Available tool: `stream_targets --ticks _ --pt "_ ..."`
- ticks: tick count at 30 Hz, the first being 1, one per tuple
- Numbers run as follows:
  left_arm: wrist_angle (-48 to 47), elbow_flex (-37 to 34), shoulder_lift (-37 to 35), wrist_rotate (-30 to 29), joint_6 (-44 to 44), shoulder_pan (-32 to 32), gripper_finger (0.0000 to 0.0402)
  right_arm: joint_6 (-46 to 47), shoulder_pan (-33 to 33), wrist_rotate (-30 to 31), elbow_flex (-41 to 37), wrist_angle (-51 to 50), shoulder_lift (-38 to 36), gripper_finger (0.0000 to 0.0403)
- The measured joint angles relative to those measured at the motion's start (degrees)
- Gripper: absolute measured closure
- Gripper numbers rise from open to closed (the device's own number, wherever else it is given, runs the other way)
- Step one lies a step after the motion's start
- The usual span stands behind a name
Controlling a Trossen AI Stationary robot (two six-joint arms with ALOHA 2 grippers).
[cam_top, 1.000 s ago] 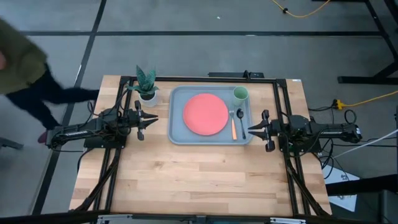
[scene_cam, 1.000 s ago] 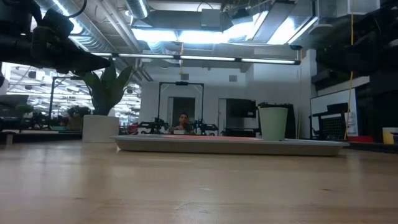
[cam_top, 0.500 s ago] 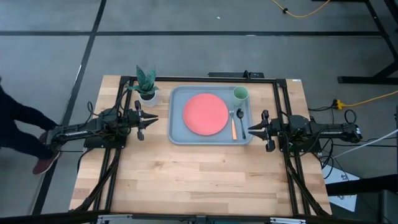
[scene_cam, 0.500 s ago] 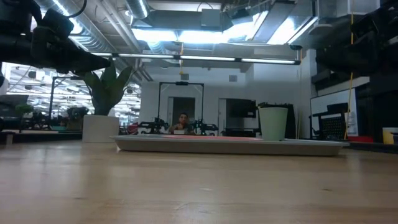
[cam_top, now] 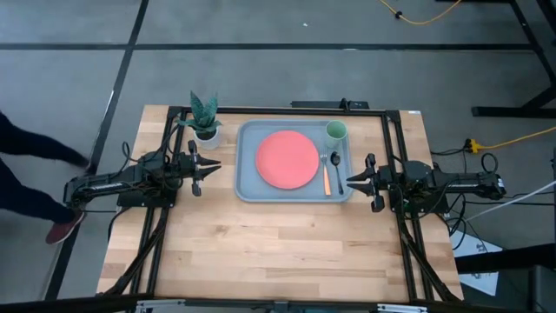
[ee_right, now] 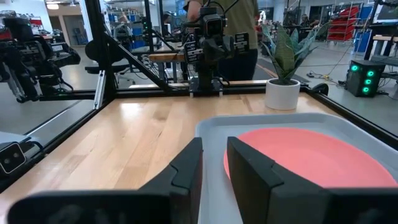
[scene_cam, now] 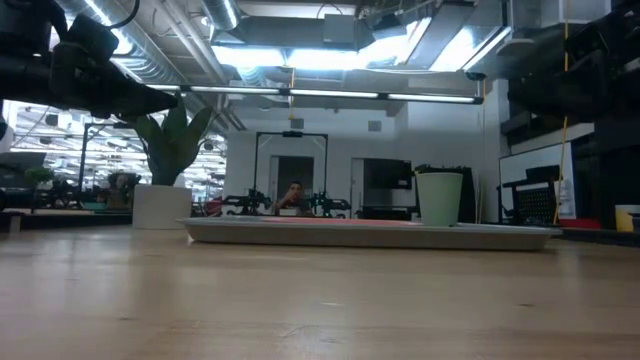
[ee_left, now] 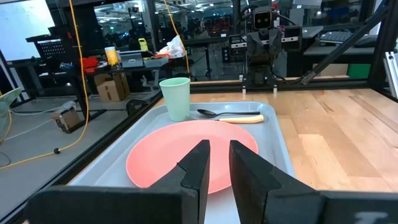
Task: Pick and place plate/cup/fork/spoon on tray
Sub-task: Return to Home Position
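The grey-blue tray [cam_top: 248, 191] lies flat on the table's far middle. On it lie the coral plate [cam_top: 287, 159], the orange-handled fork [cam_top: 326, 176] and the dark spoon [cam_top: 336, 171], side by side right of the plate. The pale-green cup [cam_top: 336, 131] stands upright in the tray's far right corner. My left gripper [cam_top: 215, 165] hovers left of the tray, pointing at it, fingers nearly together and empty. My right gripper [cam_top: 349, 181] hovers at the tray's right edge, likewise empty. The left wrist view shows the plate [ee_left: 168, 162], cup [ee_left: 176, 98], spoon [ee_left: 214, 113] and fork [ee_left: 239, 119].
A white pot with a green plant [cam_top: 205, 122] stands at the tray's far left corner, close to my left gripper. Dark frame rails [cam_top: 395, 139] run along the table's sides. A person [cam_top: 26, 187] is on the floor left of the table. Bare wood [cam_top: 278, 252] spans the near half.
Neither arm nor any tableware has moved. The person left of the table has walked along the floor beside it.
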Motion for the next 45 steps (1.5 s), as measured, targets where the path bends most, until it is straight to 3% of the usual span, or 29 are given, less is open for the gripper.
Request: stream_targets --ticks 14,45 --pt "-0.26 0.04 0.37 1.37 6.18 -1.15 0.0347 -0.02 0.02 0.01 0.00 0.00 0.00 0.0323" --pt "-0.33 0.04 0.37 0.24 6.01 -1.79 0.0347 -0.02 0.02 0.00 0.00 0.00 0.00 0.0323"
